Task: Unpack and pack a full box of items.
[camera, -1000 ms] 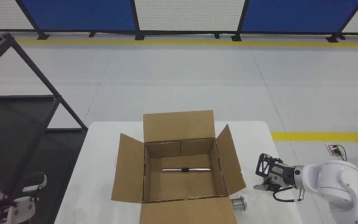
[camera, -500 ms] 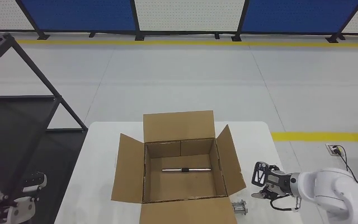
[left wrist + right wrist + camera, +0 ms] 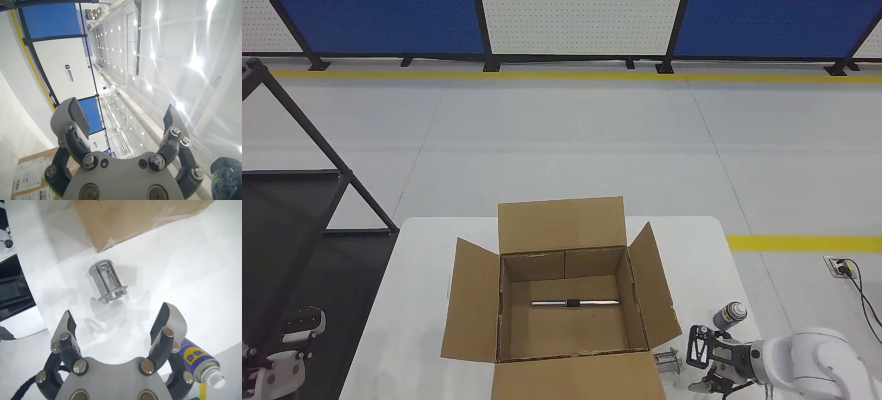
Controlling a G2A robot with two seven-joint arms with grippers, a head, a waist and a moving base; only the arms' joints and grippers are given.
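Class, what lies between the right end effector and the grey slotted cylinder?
Bare table separates the right end effector from the grey slotted cylinder, in the right wrist view.

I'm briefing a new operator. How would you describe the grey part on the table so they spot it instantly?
Find the open cardboard box mid-table. Off its corner nearest the right gripper, the grey part lies on its side on the white tabletop. Unlike the blue spray can, it is a slotted cage with flanged ends.
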